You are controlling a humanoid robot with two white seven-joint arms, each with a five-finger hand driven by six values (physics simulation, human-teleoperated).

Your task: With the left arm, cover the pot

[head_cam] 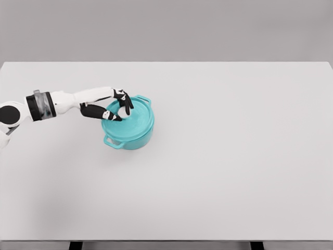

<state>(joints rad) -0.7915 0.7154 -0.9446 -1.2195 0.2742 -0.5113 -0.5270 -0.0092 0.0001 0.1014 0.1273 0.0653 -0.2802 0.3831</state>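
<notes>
The place I worked in was a bare simulated test bench, not a home or kitchen. A plain white table point(218, 172) filled nearly the whole view, its far edge meeting a flat, featureless grey wall point(166, 28). Dark legs showed below its near edge. Surfaces were uniform, evenly lit and unmarked, which indicated a rendered setting.

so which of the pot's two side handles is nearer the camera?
The handle at the pot's lower left, on the near edge below the left hand. The other handle sits at the far upper right rim.
</notes>
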